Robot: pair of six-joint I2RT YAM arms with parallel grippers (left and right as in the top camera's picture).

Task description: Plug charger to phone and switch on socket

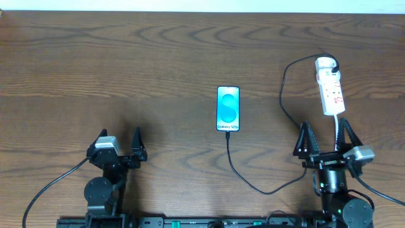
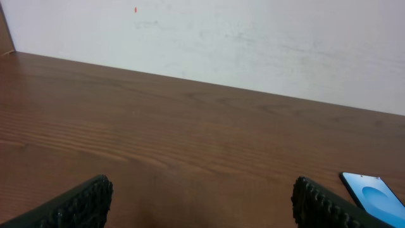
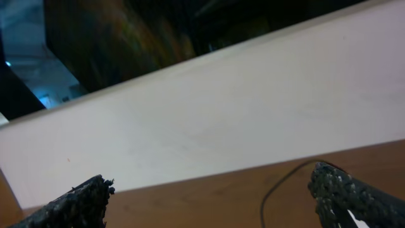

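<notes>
Just ahead of the right claw (image 1: 324, 125), jaws apart and empty, lay the white elongated power-strip socket (image 1: 330, 85); the thin black charger cable (image 1: 228, 151) seemingly sat plugged into the slim cyan-screened phone (image 1: 228, 109), off to that claw's left; drawing the right arm back to rest seemed all that remained; the left claw (image 1: 120, 132) gaped empty too.

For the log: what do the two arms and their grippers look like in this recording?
Both arms are black with round joint housings. The left gripper and right gripper each carry two tapering black fingers with studded pads. A grey box sits beside each wrist; a thin black cable trails from each arm. No legible markings.
</notes>
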